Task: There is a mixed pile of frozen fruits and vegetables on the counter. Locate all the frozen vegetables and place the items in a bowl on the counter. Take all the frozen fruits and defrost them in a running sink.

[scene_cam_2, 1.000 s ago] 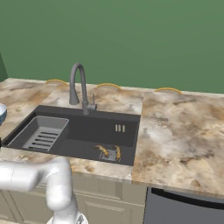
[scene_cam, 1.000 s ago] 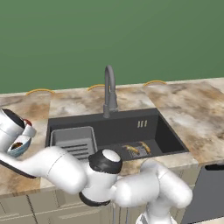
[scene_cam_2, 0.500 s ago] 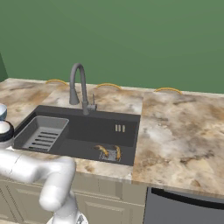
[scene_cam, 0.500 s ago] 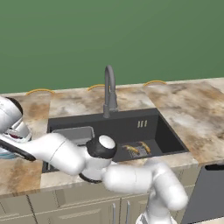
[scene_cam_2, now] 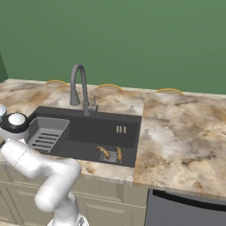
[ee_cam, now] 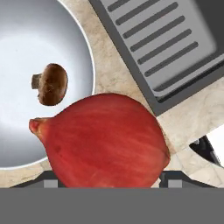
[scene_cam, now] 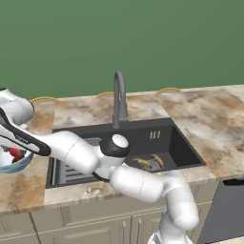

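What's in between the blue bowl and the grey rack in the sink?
In the hand view, just a bare strip of marbled counter lies between the bowl and the rack. The red vegetable, in the gripper, hangs over part of it.

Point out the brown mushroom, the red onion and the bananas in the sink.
brown mushroom (ee_cam: 51, 84): hand view, on its cap, inside the bowl.
red onion (ee_cam: 107, 141): hand view, middle of its skin.
bananas (scene_cam_2: 110, 153): right base view, between the two, on the sink floor.
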